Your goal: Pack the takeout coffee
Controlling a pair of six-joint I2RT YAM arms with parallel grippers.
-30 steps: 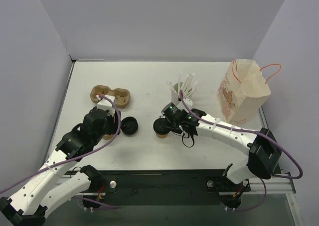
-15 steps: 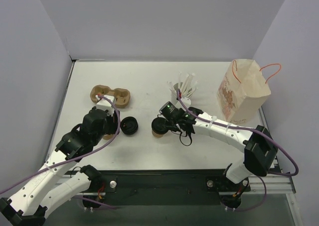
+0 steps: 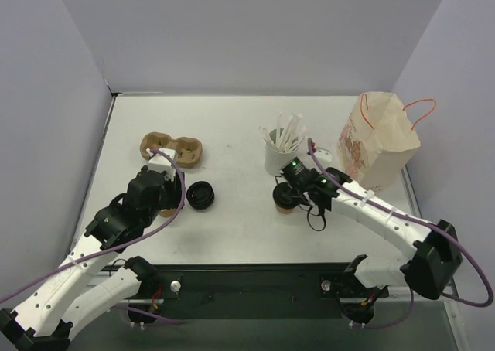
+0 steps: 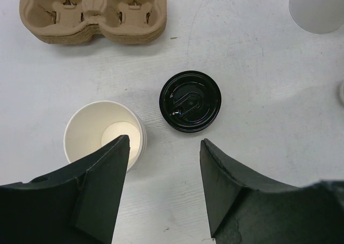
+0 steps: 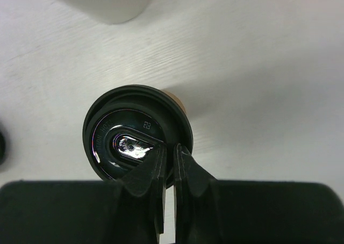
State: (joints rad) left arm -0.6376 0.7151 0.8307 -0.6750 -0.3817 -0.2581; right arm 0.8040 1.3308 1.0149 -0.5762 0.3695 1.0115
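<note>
The right claw (image 5: pixel 171 150) is clenched, its two fingers nearly together and nipping the near rim of the black lid on the takeout coffee (image 5: pixel 123 126). A sliver of the cup's brown paper side shows past the lid's far edge. Whether the cup's base sits on the table (image 3: pixel 232 119) cannot be told. From above, the coffee is just on the near side of a white cup of white stirrers (image 3: pixel 278 154), with the handled paper bag (image 3: pixel 379 142) standing upright further right, apart from both.

The left claw (image 4: pixel 164 144) is released, its fingers spread wide above the table and grasping nothing. Beyond its left finger stands a lidless paper cup (image 4: pixel 102 131), and just beside that lies a loose black lid (image 4: pixel 190 101). A pulp cup carrier (image 4: pixel 91 15) sits farther back.
</note>
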